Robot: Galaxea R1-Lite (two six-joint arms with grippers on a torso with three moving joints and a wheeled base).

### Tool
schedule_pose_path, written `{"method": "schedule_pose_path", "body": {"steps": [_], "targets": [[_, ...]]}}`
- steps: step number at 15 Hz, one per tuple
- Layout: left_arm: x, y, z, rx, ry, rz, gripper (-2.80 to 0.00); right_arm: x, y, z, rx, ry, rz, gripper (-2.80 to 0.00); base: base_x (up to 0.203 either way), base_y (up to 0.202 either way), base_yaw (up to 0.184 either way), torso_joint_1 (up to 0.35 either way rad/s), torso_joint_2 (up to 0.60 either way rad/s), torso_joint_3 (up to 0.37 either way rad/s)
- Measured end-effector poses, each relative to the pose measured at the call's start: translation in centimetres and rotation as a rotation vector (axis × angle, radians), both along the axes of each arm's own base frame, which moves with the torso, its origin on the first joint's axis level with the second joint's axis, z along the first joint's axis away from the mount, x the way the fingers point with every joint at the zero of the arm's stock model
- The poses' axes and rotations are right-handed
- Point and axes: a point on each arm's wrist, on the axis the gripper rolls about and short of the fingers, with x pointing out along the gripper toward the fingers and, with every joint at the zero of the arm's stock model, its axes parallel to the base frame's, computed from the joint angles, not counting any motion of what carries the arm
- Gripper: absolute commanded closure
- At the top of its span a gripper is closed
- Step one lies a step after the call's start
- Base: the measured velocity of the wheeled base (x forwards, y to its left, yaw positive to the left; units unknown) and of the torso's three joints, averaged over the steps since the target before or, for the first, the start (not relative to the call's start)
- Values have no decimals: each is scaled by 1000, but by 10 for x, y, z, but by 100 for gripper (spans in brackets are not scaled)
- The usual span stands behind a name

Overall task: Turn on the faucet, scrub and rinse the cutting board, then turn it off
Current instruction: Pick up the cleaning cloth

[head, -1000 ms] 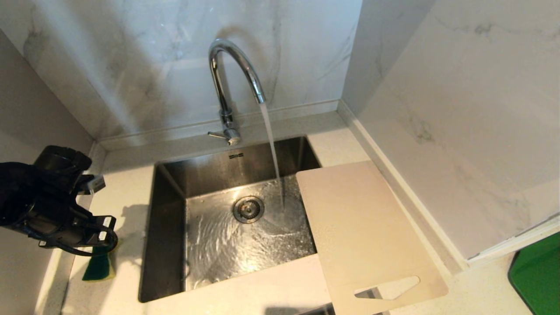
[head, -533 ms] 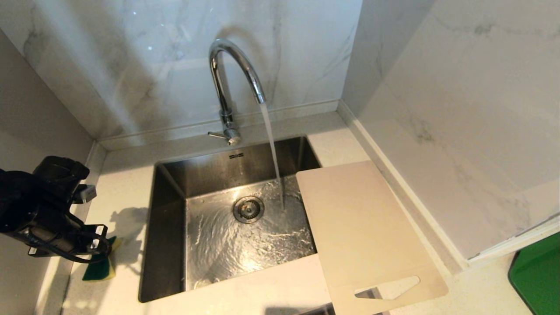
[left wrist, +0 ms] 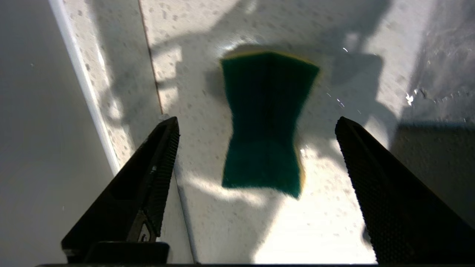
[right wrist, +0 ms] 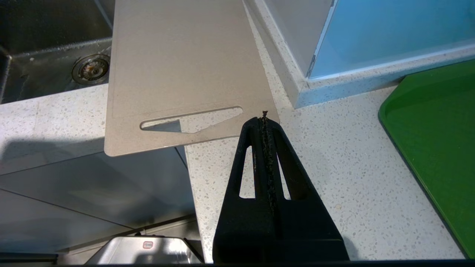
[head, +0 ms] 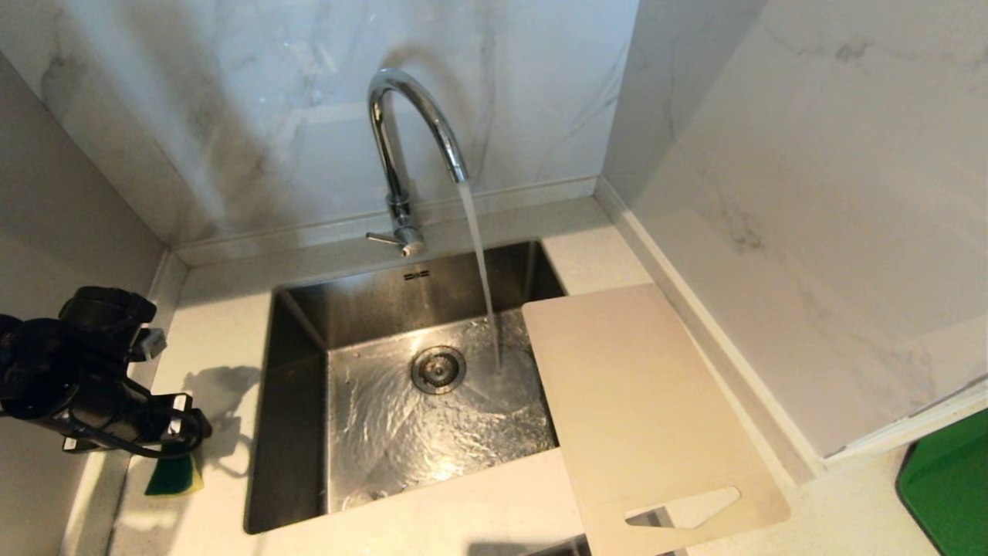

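Note:
The chrome faucet [head: 409, 123] is running, and its stream falls into the steel sink [head: 293, 371]. The cream cutting board [head: 641, 401] lies flat over the sink's right edge and the counter, handle slot nearest me; it also shows in the right wrist view [right wrist: 178, 66]. A green and yellow sponge [head: 174, 475] lies on the counter left of the sink. My left gripper [head: 181, 428] hangs just above that sponge [left wrist: 265, 122], open wide [left wrist: 256, 120], with nothing held. My right gripper [right wrist: 264, 118] is shut and empty, hovering by the board's near corner.
Marble walls close in the counter at the back, left and right. A green tray [head: 949, 486] sits at the far right on the counter [right wrist: 334, 178]. The sink drain [head: 438, 369] is wet, with water spreading over the basin floor.
My left gripper has opened from shut to wide and sunk a little toward the sponge. The sponge, board and water stream have stayed as they were.

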Motion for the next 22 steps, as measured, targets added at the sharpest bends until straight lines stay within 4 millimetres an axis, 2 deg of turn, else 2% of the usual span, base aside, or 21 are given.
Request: {"method": "schedule_pose_path", "body": {"steps": [8, 19, 20, 22], "targets": [[19, 0, -13, -58, -56, 37, -280, 0, 0, 0, 0, 0, 0, 0, 0, 0, 0, 0, 0, 0], [14, 12, -27, -140, -8, 39, -280, 0, 0, 0, 0, 0, 0, 0, 0, 0, 0, 0, 0, 0], [13, 12, -28, -141, -4, 40, 0, 0, 0, 0, 0, 0, 0, 0, 0, 0, 0, 0, 0, 0], [10, 13, -31, -141, 6, 43, 0, 0, 0, 0, 0, 0, 0, 0, 0, 0, 0, 0, 0, 0]]}}
